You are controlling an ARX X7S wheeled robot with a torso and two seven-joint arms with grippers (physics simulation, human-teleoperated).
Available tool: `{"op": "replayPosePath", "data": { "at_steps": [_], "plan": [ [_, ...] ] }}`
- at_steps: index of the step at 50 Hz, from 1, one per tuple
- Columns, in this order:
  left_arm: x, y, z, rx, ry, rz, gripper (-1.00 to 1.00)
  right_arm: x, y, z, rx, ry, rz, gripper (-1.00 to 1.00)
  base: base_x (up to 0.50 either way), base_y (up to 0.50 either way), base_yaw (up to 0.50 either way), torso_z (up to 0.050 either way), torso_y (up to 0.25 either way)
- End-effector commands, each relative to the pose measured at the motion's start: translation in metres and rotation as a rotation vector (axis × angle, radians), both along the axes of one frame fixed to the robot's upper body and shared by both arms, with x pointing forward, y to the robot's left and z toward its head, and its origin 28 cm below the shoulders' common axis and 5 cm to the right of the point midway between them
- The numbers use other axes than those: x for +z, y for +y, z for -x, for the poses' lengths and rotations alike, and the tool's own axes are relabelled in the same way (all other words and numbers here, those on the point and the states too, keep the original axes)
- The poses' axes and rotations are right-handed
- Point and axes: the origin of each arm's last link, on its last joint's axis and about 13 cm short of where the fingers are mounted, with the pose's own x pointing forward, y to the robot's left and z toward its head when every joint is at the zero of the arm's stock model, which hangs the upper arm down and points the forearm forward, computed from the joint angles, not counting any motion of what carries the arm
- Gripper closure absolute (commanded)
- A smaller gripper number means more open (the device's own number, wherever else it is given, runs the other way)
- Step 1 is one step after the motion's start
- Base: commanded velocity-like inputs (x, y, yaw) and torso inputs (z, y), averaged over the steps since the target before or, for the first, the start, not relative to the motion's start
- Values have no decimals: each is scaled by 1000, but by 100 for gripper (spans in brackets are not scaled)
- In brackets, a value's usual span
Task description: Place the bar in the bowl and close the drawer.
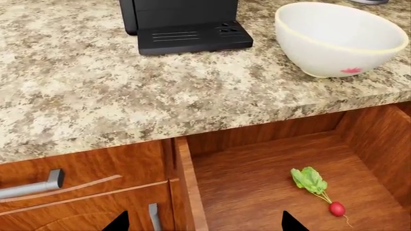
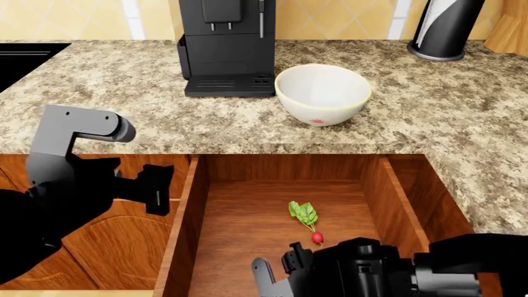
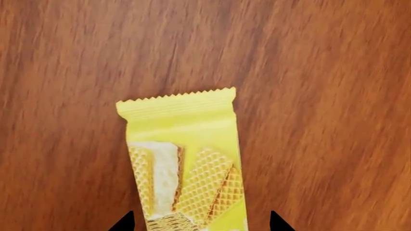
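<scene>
the counter (image 2: pixel 123 105) is seen above the open drawer (image 2: pixel 247 216), with a coffee machine (image 2: pixel 227 46) and the bowl (image 2: pixel 322 94) set on it, the bowl empty. a radish (image 2: pixel 307 219) is lying loose on the drawer floor. the bar (image 3: pixel 183 163) is laid flat there between the parted tips of the right gripper (image 3: pixel 198 222), not clamped; no writing is readable. the left gripper (image 1: pixel 204 222) is spread wide, holding nothing, at the drawer's left wall.

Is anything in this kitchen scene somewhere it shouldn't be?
Yes: a radish with green leaves lies loose on the wooden floor of the open drawer, an odd place for a vegetable. A yellow wafer bar lies there too. The bowl sits upright and empty on the counter.
</scene>
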Motion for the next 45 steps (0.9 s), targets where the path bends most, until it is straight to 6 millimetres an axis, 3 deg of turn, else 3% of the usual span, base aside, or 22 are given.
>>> {"op": "replayPosePath", "data": {
  "at_steps": [1, 36, 37, 45],
  "plan": [
    [0, 0, -1, -2, 2, -1, -100, -2, 0, -4, -5, 3, -6, -100, 0, 0, 0, 0, 0],
    [-1, 1, 0, 5, 2, 1, -100, -12, 4, -4, 9, 24, -5, -100, 0, 0, 0, 0, 0],
    [-1, 1, 0, 5, 2, 1, -100, -12, 4, -4, 8, 23, -6, 100, 0, 0, 0, 0, 0],
    [0, 1, 0, 4, 1, 0, -100, -9, 3, -4, 6, 20, -4, 100, 0, 0, 0, 0, 0]
  ]
}}
